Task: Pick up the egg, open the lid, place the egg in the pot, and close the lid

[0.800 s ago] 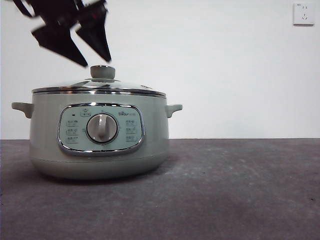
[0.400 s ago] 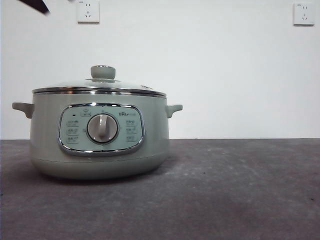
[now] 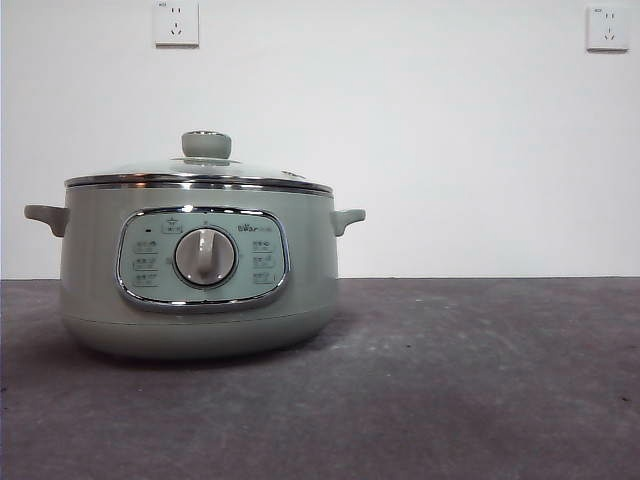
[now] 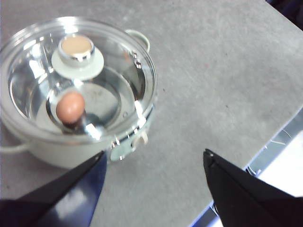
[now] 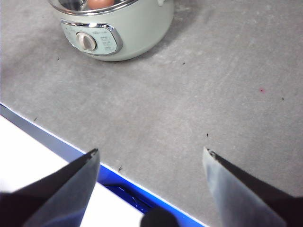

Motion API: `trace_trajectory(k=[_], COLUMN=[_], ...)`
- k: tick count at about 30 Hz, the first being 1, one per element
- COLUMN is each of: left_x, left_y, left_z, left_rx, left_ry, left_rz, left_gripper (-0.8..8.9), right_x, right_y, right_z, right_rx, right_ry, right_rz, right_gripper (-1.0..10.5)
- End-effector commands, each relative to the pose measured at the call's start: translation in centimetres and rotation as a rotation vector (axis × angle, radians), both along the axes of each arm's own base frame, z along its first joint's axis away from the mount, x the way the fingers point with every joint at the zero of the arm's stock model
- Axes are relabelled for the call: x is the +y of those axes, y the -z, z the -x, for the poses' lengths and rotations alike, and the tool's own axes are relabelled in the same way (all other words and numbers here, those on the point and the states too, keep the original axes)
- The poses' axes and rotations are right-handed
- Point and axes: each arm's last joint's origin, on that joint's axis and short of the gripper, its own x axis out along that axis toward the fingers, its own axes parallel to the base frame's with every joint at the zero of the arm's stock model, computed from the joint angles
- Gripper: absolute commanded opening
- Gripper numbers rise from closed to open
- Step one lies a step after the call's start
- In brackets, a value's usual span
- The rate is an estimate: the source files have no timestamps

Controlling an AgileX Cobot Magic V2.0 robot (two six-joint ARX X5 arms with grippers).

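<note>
In your front view the egg is hidden inside the pot (image 3: 200,270). The right wrist view cuts off the pot's far side, and you can't read its panel labels.

Grey speckled table (image 3: 480,380), pale green pot (image 3: 200,300) standing on it

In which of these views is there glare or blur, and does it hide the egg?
Left wrist view: bright glare streaks on the lid, yet the egg shows through the glass, slightly soft. Right wrist view: the pot is sharp, the egg cut by the frame edge. Front view: even light, soft shadow under the pot; the egg is not visible.
</note>
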Motion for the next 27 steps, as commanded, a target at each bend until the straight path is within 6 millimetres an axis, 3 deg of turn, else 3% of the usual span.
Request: trace_trajectory(k=[1, 3, 4, 6, 7, 27], left_x=[0.03, 0.05, 0.03, 0.01, -0.02, -0.09], left_y=[0.26, 0.35, 0.37, 0.36, 0.37, 0.52], left_z=[0.15, 0.19, 0.14, 0.10, 0.04, -0.20], left_rx=[0.026, 0.036, 0.037, 0.036, 0.037, 0.046], left_ry=[-0.003, -0.003, -0.002, -0.002, -0.002, -0.004], left_rz=[0.001, -0.004, -0.005, -0.004, -0.004, -0.017], left_gripper=[2.70, 0.88, 0.00, -0.06, -0.07, -0.04], right_x=[0.06, 0.06, 0.06, 0.06, 0.06, -0.04], right_y=[0.21, 0.22, 0.22, 0.22, 0.21, 0.24], right_z=[-0.05, -0.05, -0.05, -0.05, -0.05, -0.12], right_rx=[0.002, 0.003, 0.003, 0.003, 0.001, 0.002], right_ry=[0.000, 0.001, 0.001, 0.001, 0.000, 0.050], right_rz=[-0.001, -0.001, -0.001, -0.001, -0.001, 0.001], right_gripper=[3.7, 3.2, 2.3, 0.1, -0.2, 0.0])
